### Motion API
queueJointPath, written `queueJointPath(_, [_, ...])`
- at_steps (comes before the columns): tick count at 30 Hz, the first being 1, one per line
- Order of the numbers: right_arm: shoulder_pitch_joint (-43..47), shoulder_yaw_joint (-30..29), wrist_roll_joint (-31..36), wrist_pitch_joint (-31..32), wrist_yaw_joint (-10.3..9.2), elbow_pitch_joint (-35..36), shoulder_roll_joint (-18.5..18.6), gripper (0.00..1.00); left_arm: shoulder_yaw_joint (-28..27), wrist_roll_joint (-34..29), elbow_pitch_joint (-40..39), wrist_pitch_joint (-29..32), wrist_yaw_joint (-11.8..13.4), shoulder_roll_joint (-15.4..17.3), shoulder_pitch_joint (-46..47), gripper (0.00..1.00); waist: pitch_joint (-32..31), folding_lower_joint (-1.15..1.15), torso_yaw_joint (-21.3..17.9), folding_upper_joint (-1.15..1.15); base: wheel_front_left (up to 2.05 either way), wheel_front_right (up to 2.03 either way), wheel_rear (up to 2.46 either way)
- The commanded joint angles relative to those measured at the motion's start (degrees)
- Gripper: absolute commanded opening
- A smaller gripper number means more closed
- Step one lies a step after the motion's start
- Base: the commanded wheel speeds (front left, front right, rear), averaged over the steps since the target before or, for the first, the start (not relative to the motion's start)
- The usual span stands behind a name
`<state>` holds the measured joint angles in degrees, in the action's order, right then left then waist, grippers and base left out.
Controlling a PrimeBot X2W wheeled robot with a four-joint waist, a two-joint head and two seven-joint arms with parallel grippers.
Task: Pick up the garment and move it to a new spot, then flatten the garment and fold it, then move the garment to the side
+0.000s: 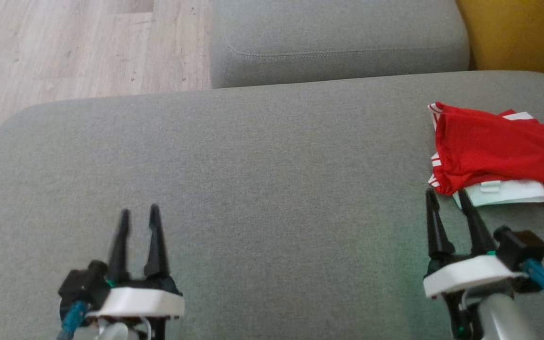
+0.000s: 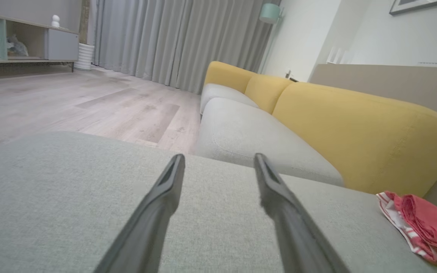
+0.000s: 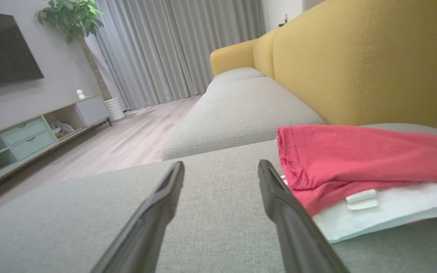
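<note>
The red garment [image 1: 494,146] lies folded at the grey cushion's [image 1: 272,165] right end, so the move-aside step looks done, and the left pincer [image 1: 139,210] and right pincer [image 1: 446,193], open and empty over that cushion, likely need only withdraw.

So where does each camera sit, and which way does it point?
Head view: on the robot's head, looking down at the grey seat cushion; left gripper lower left, right gripper lower right, near the red garment.
Left wrist view: on the left wrist, looking low across the cushion toward floor and curtains; its two fingers rise from the bottom.
Right wrist view: on the right wrist, facing likewise; its fingers close to the garment.
Shared: all three show the garment; both wrist views, the yellow backrest.
</note>
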<state>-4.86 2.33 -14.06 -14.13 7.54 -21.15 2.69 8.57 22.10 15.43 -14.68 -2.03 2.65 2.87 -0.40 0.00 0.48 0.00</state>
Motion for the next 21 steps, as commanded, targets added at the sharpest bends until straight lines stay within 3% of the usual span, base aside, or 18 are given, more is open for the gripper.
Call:
queueJointPath(1, [0.1,0.0,-0.1,0.0,0.00,-0.4,0.0,0.00,0.0,0.1,0.5,0.0,0.0,0.0,-0.1,0.00,0.0,0.00,0.0,0.00,0.00,0.00,0.00])
queueJointPath(4, [1.7,0.0,-0.4,0.2,0.00,-2.7,-0.1,0.00,0.1,0.4,2.8,0.1,0.0,0.0,-1.5,0.00,0.0,0.00,0.0,0.00,0.00,0.00,0.00])
queueJointPath(21, [1.3,-1.2,-10.4,2.8,-0.01,-1.4,0.0,0.00,-1.9,9.4,2.3,2.8,-0.7,0.0,-0.8,0.00,0.1,0.00,-0.1,0.00,0.00,0.00,0.00])
